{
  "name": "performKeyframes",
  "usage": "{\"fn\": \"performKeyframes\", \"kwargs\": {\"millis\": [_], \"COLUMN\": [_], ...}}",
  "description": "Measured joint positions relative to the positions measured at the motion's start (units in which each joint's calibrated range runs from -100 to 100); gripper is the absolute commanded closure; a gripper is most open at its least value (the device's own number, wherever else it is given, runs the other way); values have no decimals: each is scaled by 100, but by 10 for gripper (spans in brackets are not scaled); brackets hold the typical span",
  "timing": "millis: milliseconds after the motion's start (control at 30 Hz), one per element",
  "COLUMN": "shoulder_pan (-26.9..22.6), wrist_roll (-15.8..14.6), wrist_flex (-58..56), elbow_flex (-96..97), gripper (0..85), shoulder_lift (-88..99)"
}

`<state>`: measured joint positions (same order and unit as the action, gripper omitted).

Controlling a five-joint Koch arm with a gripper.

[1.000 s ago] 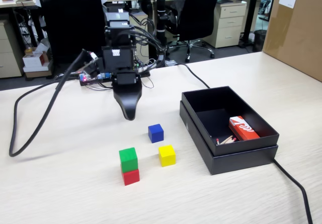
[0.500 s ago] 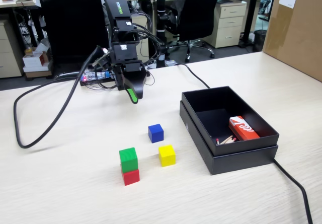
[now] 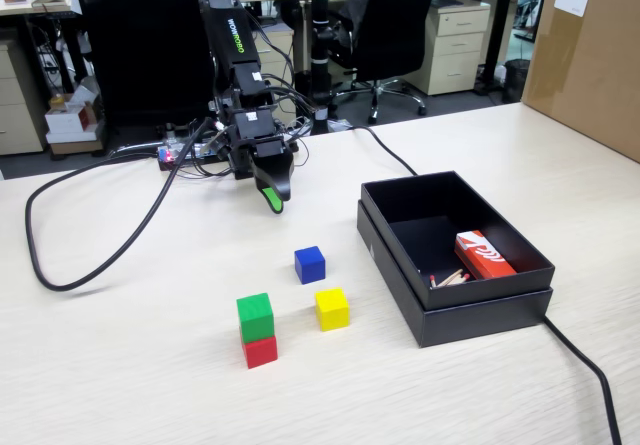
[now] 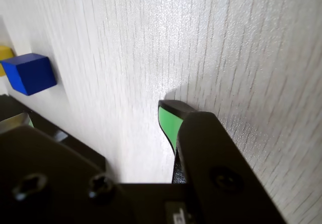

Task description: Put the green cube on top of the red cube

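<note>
Two cubes stacked | green cube [image 3: 255,316] matte, atop red cube [image 3: 260,350] | tool [image 3: 271,201] clenched, empty

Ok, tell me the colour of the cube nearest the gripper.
Blue cube, clearest in the fixed view.

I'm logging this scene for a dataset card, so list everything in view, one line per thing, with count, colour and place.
green cube: one, bright green, stacked on the red cube, front of the table in the fixed view
red cube: one, red, on the table under the green cube
blue cube: one, blue, behind the stack
yellow cube: one, yellow, right of the stack
black box: one, black, open, right side of the table
carton: one, red and white, inside the box
cardboard box: one, brown, far right
office chairs: two, black, behind the table
cable: one, black, looping over the table's left
claw: one, black with green tip, empty, behind the cubes
</note>
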<state>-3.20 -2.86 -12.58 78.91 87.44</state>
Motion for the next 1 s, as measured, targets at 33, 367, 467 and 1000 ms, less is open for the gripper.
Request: {"fn": "performKeyframes", "kwargs": {"millis": [33,367,467,1000], "shoulder_pan": [-15,-10,0,44], "wrist_roll": [0,5,15,44], "wrist_flex": [93,1007,1092,1099], "elbow_flex": [91,1022,1159,1451], "gripper": [362,364,372,370], "shoulder_lift": [39,337,544,1126]}}
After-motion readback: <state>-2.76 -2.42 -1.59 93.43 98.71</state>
